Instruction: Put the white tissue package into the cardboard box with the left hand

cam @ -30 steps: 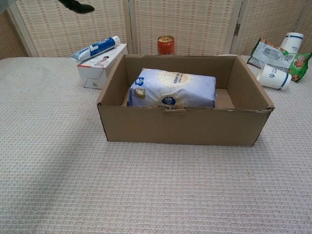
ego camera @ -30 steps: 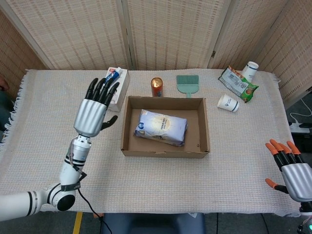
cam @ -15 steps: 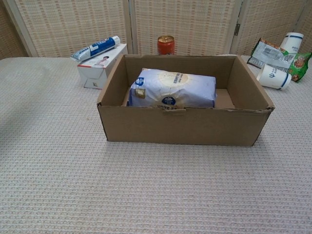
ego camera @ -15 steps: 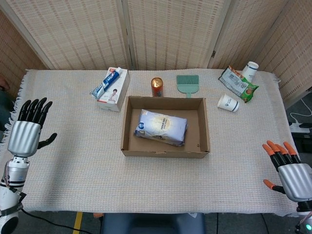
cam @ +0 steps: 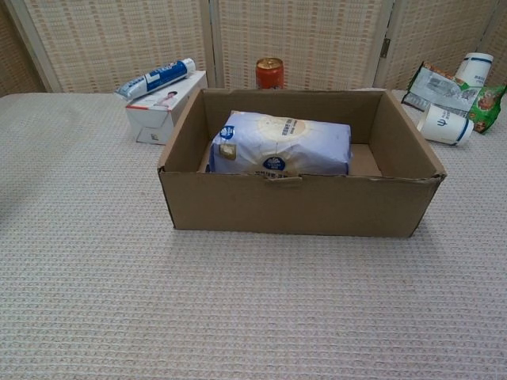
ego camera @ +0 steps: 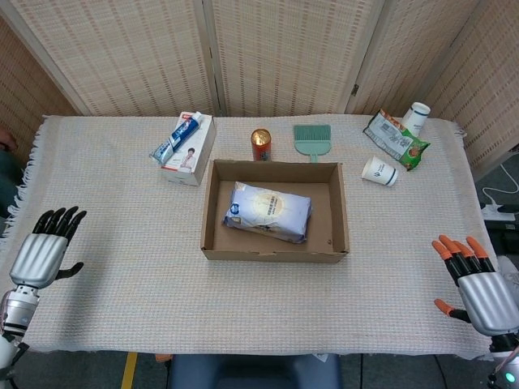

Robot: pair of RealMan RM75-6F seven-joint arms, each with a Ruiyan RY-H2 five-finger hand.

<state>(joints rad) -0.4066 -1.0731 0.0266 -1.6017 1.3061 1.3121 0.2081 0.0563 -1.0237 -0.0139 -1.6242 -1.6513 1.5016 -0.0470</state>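
Note:
The white tissue package (ego camera: pixel 268 211) lies flat inside the open cardboard box (ego camera: pixel 340 212) at the table's middle; in the chest view the tissue package (cam: pixel 280 144) rests against the left half of the box (cam: pixel 301 207). My left hand (ego camera: pixel 45 253) hovers at the table's front left edge, far from the box, fingers spread and holding nothing. At the front right corner my right hand (ego camera: pixel 477 279), with orange fingertips, is also spread and empty. Neither hand shows in the chest view.
A white carton with a toothpaste tube (ego camera: pixel 185 139) sits behind the box's left corner. A red can (ego camera: pixel 260 144), a green brush (ego camera: pixel 312 138), a lying paper cup (ego camera: pixel 379 171), a snack bag (ego camera: pixel 396 139) and an upright cup (ego camera: pixel 417 117) line the far side.
My left hand has drawn back from above the table near the box to the front left edge, dropping lower. The right hand barely shifted. The package stays in the box.

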